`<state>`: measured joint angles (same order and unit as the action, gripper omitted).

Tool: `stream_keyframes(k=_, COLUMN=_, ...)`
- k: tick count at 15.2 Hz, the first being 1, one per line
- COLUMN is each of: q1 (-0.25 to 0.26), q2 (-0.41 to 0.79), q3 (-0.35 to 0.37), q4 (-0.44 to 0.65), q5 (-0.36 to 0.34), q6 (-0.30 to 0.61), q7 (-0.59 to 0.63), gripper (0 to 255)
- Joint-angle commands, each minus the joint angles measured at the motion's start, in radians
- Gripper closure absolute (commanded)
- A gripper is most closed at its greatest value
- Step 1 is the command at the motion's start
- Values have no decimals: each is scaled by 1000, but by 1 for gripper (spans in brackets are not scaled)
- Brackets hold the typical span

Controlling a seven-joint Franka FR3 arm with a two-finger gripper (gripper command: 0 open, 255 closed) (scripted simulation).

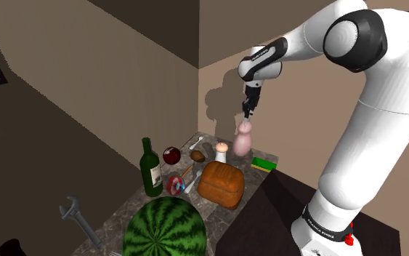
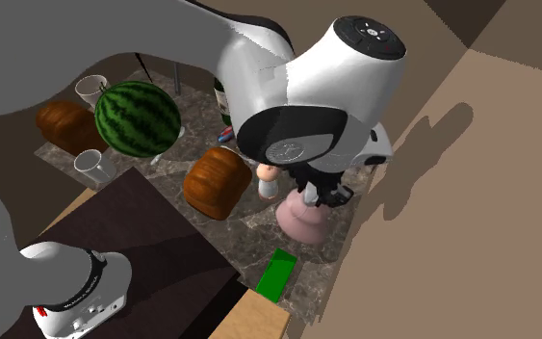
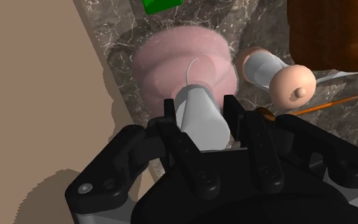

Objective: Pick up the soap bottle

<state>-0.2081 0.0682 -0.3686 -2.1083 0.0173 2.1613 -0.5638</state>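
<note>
Now, the gripper (image 3: pixel 201 111): it is closed on the soap bottle; the two black fingers (image 3: pixel 171 124) press the pale grey neck (image 3: pixel 199 127) from both sides.
Soap bottle (image 1: pixel 243 140): pink, with a wide round body, upright under the hand, at the far end of the counter (image 2: pixel 259 220), in the corner next to the beige wall.
Base: we cannot tell if it touches the counter or is just above it.
Neighbours: a green sponge (image 1: pixel 263 164) just beside it at the counter edge, a small shaker (image 1: pixel 221 151) near it, a brown loaf (image 1: pixel 221 184) further along.
Handling, as we judge: the body is too wide for the jaws, so the narrow neck is the right place to hold. The neck looks smooth and a little conical, so it may slip down. The heavy part hangs below the grip, so the bottle may swing.
Next move, as we think: a slow, straight lift, away from the wall.
</note>
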Motion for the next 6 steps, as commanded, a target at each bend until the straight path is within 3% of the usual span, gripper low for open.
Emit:
stream_keyframes(k=1, q1=0, q2=-15, q3=-1, q4=13, q5=-7, q6=-26, q7=3, gripper=255)
stream_keyframes(k=6, q1=2, q2=-33, q3=-1, q4=36, q5=-14, q6=-66, q7=9, gripper=255)
